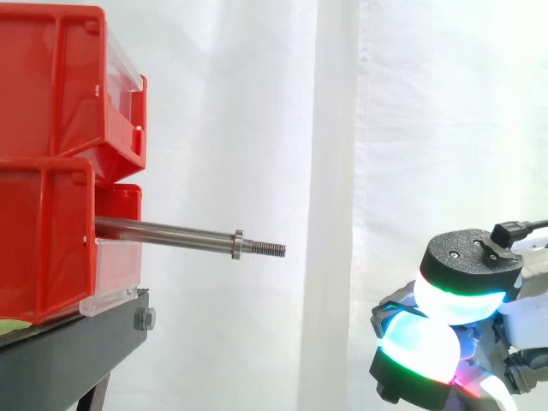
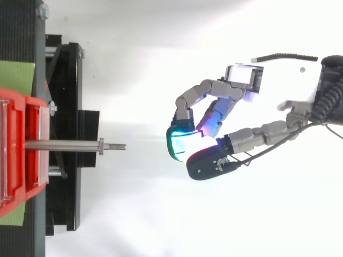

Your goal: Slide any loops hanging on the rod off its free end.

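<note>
Looking down, we see the hand point(image 2: 292, 85) curled, pads point(image 2: 179, 142) pressed together, well apart from the rod point(image 2: 64, 145).

Legible text: none. No label, brand, number or sign readable on red bins point(image 1: 51, 103), rod point(image 1: 163, 232) or black stand point(image 1: 77, 351).

Cannot see the back end of the rod point(image 1: 163, 231), tucked inside the red bins point(image 1: 43, 240). Cannot see all of the bins from the side, cut off at the left and top edges. Same for the black stand point(image 1: 77, 351), cut off at the bottom. Cannot see the whole hand point(image 1: 469, 261) there either, cut off at the bottom and right edges.
</note>
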`<action>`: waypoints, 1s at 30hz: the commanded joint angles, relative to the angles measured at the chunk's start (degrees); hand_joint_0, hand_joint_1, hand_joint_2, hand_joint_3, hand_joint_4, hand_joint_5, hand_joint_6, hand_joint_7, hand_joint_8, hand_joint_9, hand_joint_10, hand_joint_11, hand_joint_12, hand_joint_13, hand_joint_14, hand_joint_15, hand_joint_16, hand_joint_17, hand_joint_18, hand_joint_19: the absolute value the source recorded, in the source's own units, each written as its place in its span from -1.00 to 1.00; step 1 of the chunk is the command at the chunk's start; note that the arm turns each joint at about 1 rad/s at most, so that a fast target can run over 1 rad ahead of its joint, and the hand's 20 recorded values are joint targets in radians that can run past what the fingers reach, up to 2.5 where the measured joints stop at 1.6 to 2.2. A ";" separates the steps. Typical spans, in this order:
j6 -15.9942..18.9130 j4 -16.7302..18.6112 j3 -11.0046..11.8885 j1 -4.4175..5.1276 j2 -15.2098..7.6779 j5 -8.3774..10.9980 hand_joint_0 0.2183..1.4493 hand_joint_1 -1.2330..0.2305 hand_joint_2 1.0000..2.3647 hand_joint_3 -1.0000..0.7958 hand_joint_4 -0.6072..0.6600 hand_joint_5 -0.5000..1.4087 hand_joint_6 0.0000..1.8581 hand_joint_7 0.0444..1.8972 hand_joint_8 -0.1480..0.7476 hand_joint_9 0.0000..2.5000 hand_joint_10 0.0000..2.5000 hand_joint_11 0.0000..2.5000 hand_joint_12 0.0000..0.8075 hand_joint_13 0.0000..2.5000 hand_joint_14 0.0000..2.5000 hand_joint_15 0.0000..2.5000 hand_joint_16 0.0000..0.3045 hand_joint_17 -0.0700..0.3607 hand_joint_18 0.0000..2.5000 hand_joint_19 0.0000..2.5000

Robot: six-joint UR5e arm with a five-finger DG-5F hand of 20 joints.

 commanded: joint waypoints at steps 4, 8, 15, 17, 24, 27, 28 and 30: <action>-0.15 0.09 0.00 0.19 0.00 -0.33 -0.34 -0.27 -0.98 0.04 0.16 -0.64 -0.05 0.24 0.20 -0.10 -0.99 -0.48 -0.07 -0.24 -0.99 -0.75 -0.65 -0.12 -0.32 -0.69; -0.15 0.09 0.00 0.19 0.00 -0.25 -0.33 -0.28 -0.98 0.04 0.12 -0.64 -0.04 0.24 0.18 -0.13 -0.99 -0.49 -0.08 -0.26 -0.99 -0.75 -0.66 -0.14 -0.33 -0.69; -0.15 0.09 0.00 0.19 0.00 -0.25 -0.33 -0.29 -0.98 0.04 0.11 -0.65 -0.04 0.24 0.16 -0.14 -0.99 -0.49 -0.09 -0.27 -0.99 -0.75 -0.67 -0.14 -0.35 -0.69; -0.15 0.09 0.00 0.19 -0.09 -0.25 -0.33 -0.29 -0.98 0.04 0.10 -0.65 -0.04 0.24 0.16 -0.14 -0.99 -0.49 -0.10 -0.27 -0.99 -0.74 -0.67 -0.15 -0.36 -0.69; -0.15 0.09 0.00 0.19 0.00 -0.25 -0.31 -0.30 -0.97 0.05 0.08 -0.65 -0.04 0.24 0.14 -0.14 -0.99 -0.49 -0.12 -0.29 -0.99 -0.75 -0.68 -0.17 -0.38 -0.69; -0.15 0.09 0.00 0.19 -0.09 -0.25 -0.31 -0.30 -0.97 0.05 0.06 -0.65 -0.04 0.24 0.16 -0.15 -0.99 -0.49 -0.11 -0.29 -0.99 -0.75 -0.69 -0.17 -0.37 -0.68; -0.15 0.09 0.00 0.19 0.00 -0.25 -0.31 -0.30 -0.97 0.05 0.05 -0.65 -0.04 0.23 0.15 -0.15 -0.99 -0.48 -0.12 -0.29 -0.99 -0.74 -0.68 -0.17 -0.39 -0.69; -0.15 0.09 0.00 0.19 0.00 -0.25 -0.31 -0.30 -0.97 0.05 0.05 -0.65 -0.04 0.25 0.14 -0.15 -0.99 -0.49 -0.13 -0.29 -0.99 -0.74 -0.68 -0.17 -0.40 -0.69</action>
